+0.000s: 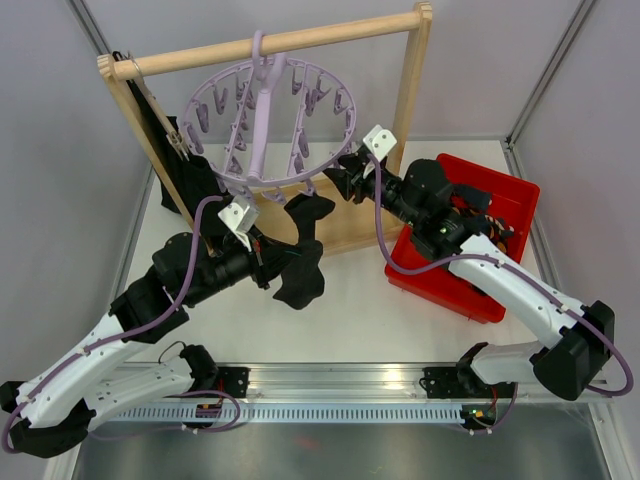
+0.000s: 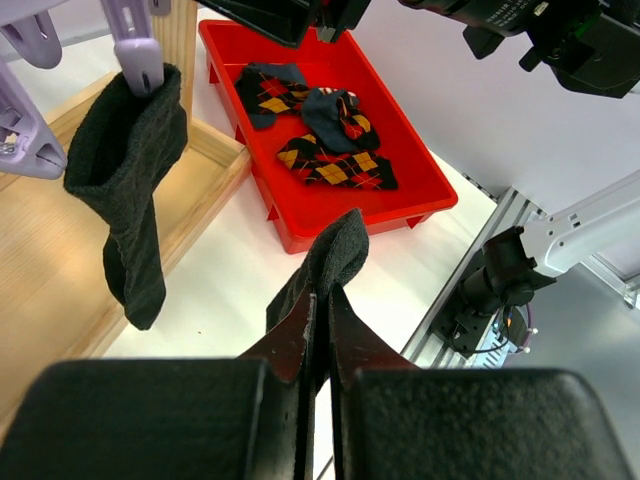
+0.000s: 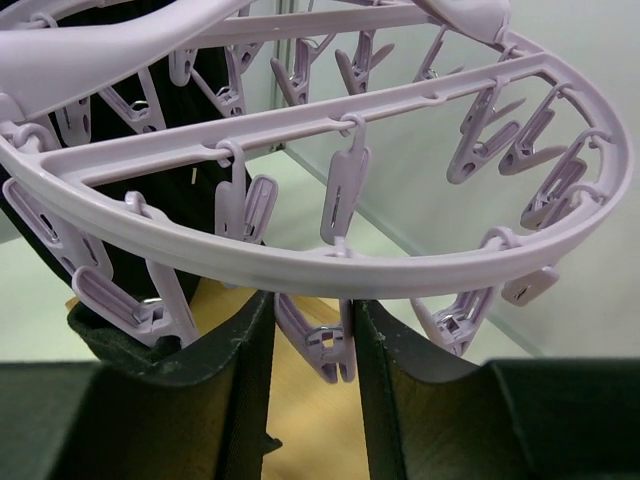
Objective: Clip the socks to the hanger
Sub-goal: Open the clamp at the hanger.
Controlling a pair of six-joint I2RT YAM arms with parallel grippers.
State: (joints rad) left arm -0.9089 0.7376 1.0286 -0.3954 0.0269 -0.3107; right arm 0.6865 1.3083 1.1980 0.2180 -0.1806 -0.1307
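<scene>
Gripping a black sock (image 2: 335, 250) in the left claw (image 2: 320, 300), fingers clenched flat on the fabric, free end standing up past the tips above the white surface (image 2: 230, 265). Soft, light and limp: likely to fold and sag wherever unsupported, so best pinched close to the cuff edge, leaving a short firm lip to feed into a clip. No risk of breakage; some risk of slipping out of a shallow bite or bunching double in the clip's mouth. Over to the right, in the red bin (image 2: 345, 228), more socks (image 2: 335, 165) lying loose and overlapping, argyle and dark; best taken singly by an edge, not from the middle of the heap. Farther out, straddling one dangling clip (image 3: 325, 350) with the right claw (image 3: 315, 305), a finger on either side just under the rim of the hanger (image 3: 400, 275); cannot tell whether squeezing it or merely bracketing it. Stiff and springy by the look of it: probably needs a firm squeeze to open, and apt to swing on its hook. Near it, already hanging from another clip, a second black sock (image 2: 130, 170), held at the cuff, toe down, in front of the wooden frame (image 2: 210, 150).
</scene>
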